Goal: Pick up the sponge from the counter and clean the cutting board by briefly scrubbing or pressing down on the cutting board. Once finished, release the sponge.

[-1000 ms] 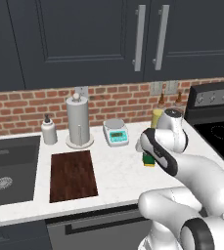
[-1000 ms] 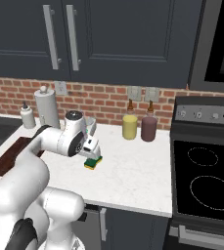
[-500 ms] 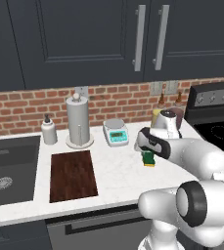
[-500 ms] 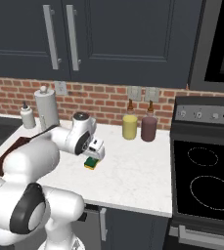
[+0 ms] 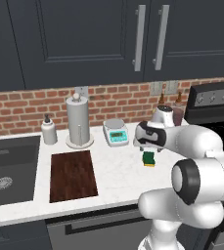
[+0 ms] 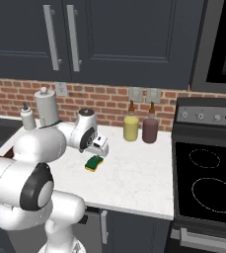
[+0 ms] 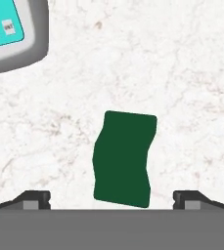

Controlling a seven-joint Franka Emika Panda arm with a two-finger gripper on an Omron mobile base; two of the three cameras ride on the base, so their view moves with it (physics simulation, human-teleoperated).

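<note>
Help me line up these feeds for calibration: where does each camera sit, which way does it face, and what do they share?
Left base view: behind the arm to its left, facing forward and down over the counter; the white arm rises from the lower right.
Right base view: behind the arm to its right, facing the same counter; the arm rises from the lower left.
Hand view: on the hand, looking straight down along the open gripper.
All three share the sponge.
</note>
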